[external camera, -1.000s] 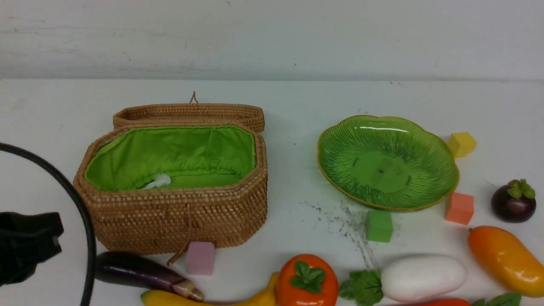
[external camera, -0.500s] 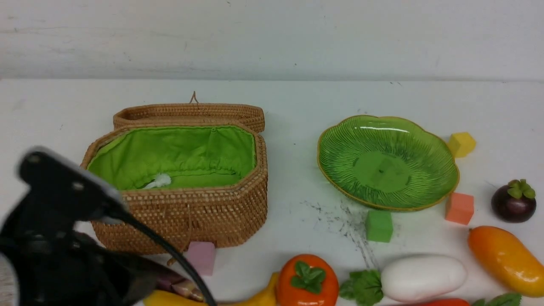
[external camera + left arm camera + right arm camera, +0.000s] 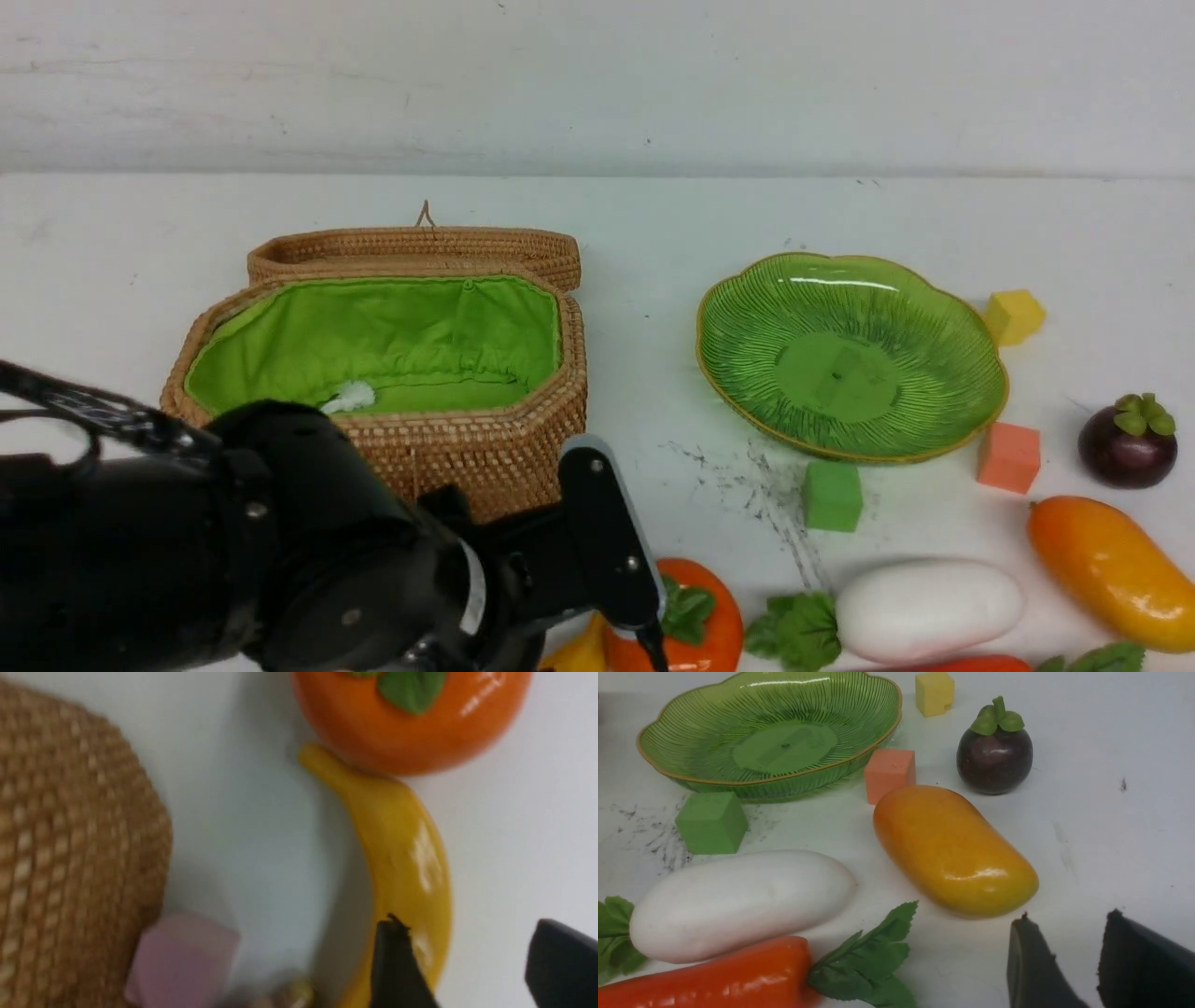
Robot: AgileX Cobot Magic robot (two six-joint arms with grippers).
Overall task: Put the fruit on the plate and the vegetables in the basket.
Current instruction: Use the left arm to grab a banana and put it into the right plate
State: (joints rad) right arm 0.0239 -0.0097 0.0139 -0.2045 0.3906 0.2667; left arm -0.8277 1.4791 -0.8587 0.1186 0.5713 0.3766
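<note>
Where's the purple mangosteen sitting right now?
In the front view the dark purple, green-capped mangosteen sits on the white table at the far right, just beyond the orange-yellow mango and right of the orange foam cube.

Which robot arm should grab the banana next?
Left, probably. The left claw hangs open right over the banana beside the persimmon; the right claw sits over by the mango instead.
</note>
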